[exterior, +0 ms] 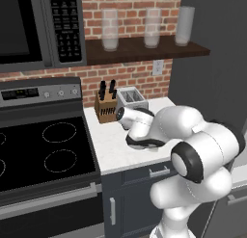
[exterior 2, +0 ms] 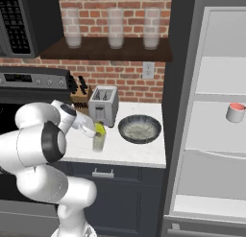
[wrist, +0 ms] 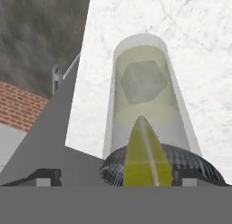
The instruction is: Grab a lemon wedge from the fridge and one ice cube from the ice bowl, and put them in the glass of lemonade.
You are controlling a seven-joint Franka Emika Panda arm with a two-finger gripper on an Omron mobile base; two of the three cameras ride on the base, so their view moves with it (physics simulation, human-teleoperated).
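1 ice cube [wrist: 144, 81] inside lemonade glass [wrist: 149, 105]

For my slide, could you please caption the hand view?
Lemon wedge between the open gripper tips, poised over the glass of lemonade.

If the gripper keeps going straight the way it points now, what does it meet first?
The lemon wedge sits right ahead between the open jaws, with the glass of lemonade straight beyond it. How far the wedge is from the rim is hard to judge.

The white arm [exterior 2: 43, 145] bends forward and right over the counter, its gripper [exterior 2: 96, 129] pointing down, jaws apart.
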